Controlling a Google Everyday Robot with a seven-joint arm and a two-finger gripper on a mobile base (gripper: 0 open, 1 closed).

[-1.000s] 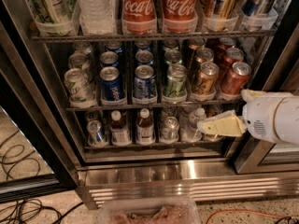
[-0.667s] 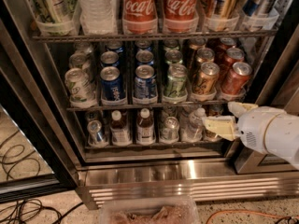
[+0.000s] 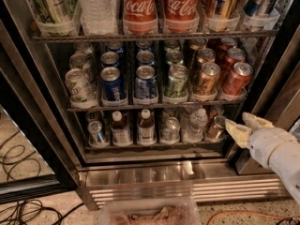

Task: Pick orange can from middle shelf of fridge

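The orange can (image 3: pixel 206 78) stands at the front of its lane on the middle shelf (image 3: pixel 159 106) of the fridge (image 3: pixel 140 175), between a pale green can (image 3: pixel 176 81) and a red can (image 3: pixel 236 78). More orange cans queue behind it. My gripper (image 3: pixel 236 119) is at the right, below and to the right of the orange can, in front of the lower shelf's right end. Its pale fingers (image 3: pixel 238 132) are spread apart, point left and hold nothing.
Blue cans (image 3: pixel 146 82) and a pale can (image 3: pixel 78 84) fill the left lanes. Coca-Cola cans (image 3: pixel 138 6) stand on the rack above, small bottles (image 3: pixel 146 125) on the rack below. Cables (image 3: pixel 18 210) lie on the floor at left. A clear bin (image 3: pixel 150 212) is at the bottom.
My gripper has drawn back to the right, away from the lower shelf's bottles. The cans have not moved.
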